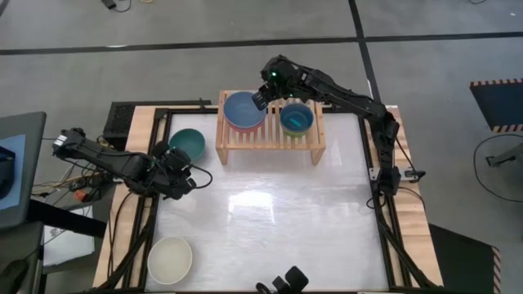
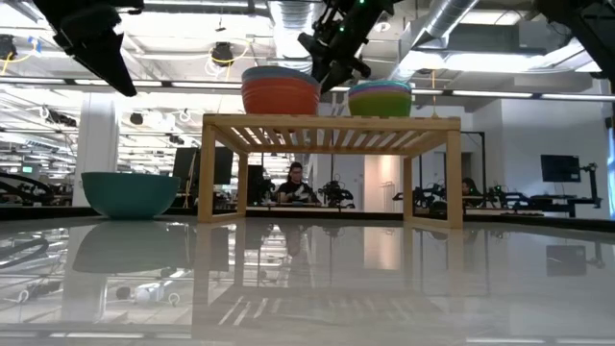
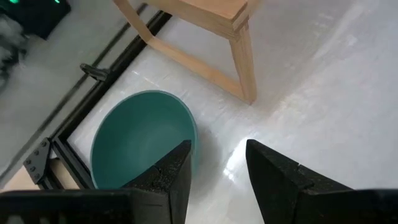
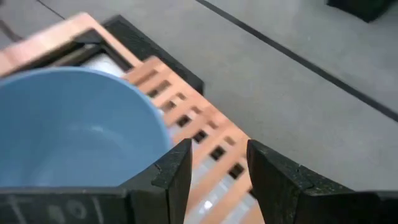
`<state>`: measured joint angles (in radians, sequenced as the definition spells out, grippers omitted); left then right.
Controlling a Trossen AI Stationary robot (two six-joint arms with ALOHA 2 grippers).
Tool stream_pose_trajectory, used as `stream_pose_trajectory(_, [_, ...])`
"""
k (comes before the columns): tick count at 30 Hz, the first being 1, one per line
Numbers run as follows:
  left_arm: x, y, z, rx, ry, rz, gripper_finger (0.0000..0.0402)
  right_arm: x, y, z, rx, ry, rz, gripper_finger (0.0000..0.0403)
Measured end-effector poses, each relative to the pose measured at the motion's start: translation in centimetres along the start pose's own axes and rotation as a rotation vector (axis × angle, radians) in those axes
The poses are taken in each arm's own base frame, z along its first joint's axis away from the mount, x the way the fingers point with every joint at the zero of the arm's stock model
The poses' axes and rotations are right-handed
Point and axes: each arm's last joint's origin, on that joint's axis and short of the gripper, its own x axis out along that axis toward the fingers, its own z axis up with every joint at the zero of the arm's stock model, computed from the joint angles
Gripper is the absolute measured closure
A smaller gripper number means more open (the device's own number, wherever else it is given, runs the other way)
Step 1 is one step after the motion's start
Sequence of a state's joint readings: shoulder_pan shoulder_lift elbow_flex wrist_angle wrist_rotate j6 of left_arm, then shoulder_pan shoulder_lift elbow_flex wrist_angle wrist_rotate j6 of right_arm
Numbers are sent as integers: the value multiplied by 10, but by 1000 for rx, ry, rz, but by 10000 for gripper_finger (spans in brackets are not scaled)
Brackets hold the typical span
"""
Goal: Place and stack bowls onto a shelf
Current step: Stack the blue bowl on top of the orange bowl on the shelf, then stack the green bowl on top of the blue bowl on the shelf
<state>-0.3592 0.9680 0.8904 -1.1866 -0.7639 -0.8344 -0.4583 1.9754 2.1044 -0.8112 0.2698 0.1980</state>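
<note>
Cream bowl (image 1: 170, 260) sits alone; right pincer (image 1: 260, 99) open above shelf (image 1: 270, 137).

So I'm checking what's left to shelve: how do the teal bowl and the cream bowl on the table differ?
The teal bowl sits at the table's far left beside the shelf; the cream bowl sits at the near left corner. The left gripper hangs close to the teal bowl, far from the cream one. Both are upright and empty.
</note>
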Motion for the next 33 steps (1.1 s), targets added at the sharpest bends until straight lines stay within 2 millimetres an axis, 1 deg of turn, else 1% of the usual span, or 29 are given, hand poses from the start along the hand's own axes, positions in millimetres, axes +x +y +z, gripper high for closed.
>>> stream_pose_trajectory(2, [6, -1, -6, 23, 5, 21, 264, -5, 1, -2, -9, 16, -24, 224])
stream_pose_trajectory(5, [16, -3, -17, 57, 51, 21, 264, -18, 14, -10, -36, 70, -15, 224])
stream_pose_trajectory(8, [23, -3, -26, 57, 95, 23, 264, -31, 39, -24, -127, 127, -55, 224])
stream_pose_trajectory(11, [27, -3, -32, 70, 117, 28, 264, -49, 71, -37, -215, 106, -95, 224])
stream_pose_trajectory(15, [30, -3, -36, 123, 123, 37, 264, -90, 113, -50, -344, 22, -89, 224])
stream_pose_trajectory(18, [33, -5, -36, 167, 92, 36, 264, -125, 138, -65, -409, -26, -53, 224])
stream_pose_trajectory(21, [38, -10, -36, 172, 71, -8, 264, -161, 152, -79, -430, -47, 2, 224])
stream_pose_trajectory(24, [46, -14, -33, 124, 68, -64, 264, -188, 161, -95, -432, -45, 13, 224])
stream_pose_trajectory(27, [51, -12, -27, 33, 46, -49, 264, -197, 169, -120, -449, -38, -9, 224])
stream_pose_trajectory(30, [57, -6, -24, -34, 51, -8, 264, -194, 174, -151, -457, 10, -15, 224])
stream_pose_trajectory(33, [61, 0, -21, -78, 67, 26, 264, -188, 169, -181, -414, 39, -58, 224])
